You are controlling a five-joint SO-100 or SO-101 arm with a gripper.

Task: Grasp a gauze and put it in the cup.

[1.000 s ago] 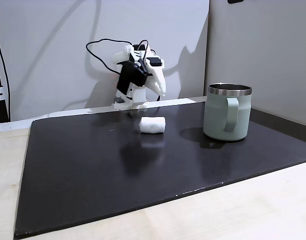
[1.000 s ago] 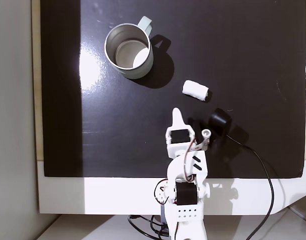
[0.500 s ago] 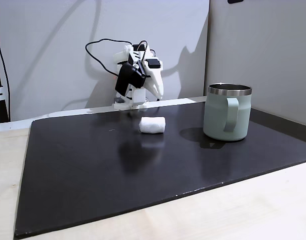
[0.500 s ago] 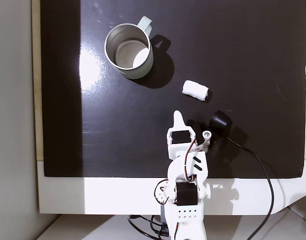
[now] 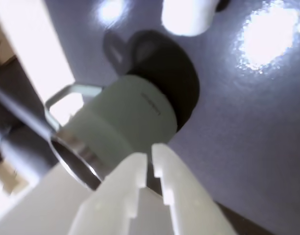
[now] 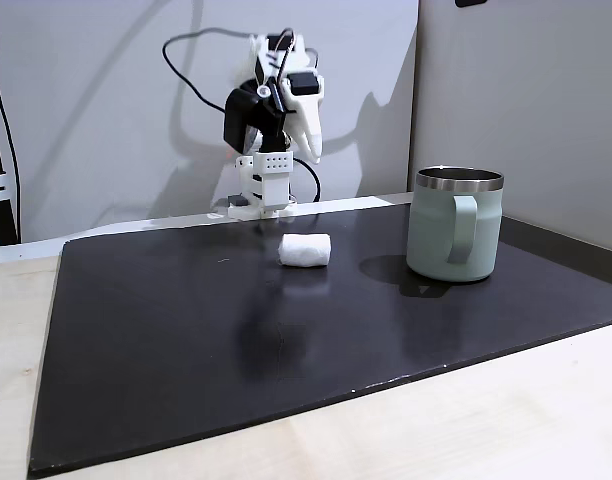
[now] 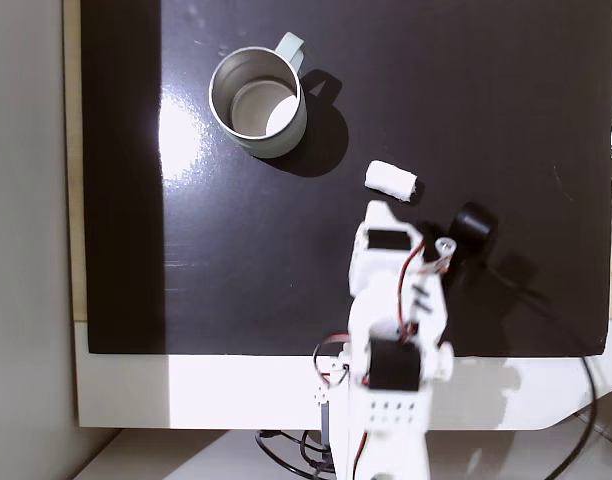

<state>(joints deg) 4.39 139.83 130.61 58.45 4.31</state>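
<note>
The gauze (image 6: pixel 304 250), a small white roll, lies on the black mat left of the mint-green cup (image 6: pixel 456 224) in a fixed view. From above, the gauze (image 7: pixel 391 180) sits below and right of the cup (image 7: pixel 257 101), whose handle points up. My gripper (image 7: pixel 378 209) hangs above the mat just short of the gauze, its jaws shut with nothing between them. At the back of the mat the raised gripper (image 6: pixel 313 152) points downward. In the wrist view the gripper (image 5: pixel 149 159) shows only a thin slit, aimed toward the cup (image 5: pixel 125 117), with the gauze (image 5: pixel 187 14) at the top edge.
The black mat (image 6: pixel 186 330) covers most of a pale wooden table (image 6: pixel 486 420). A wall stands close behind the arm's base (image 6: pixel 261 195). A black cable (image 7: pixel 571 400) trails from the arm at the lower right. Glare spots shine on the mat (image 7: pixel 181 130) near the cup.
The arm has lifted from its folded pose and swung right in the top-down view. The gripper tip has moved close to the gauze. Gauze and cup have not moved.
</note>
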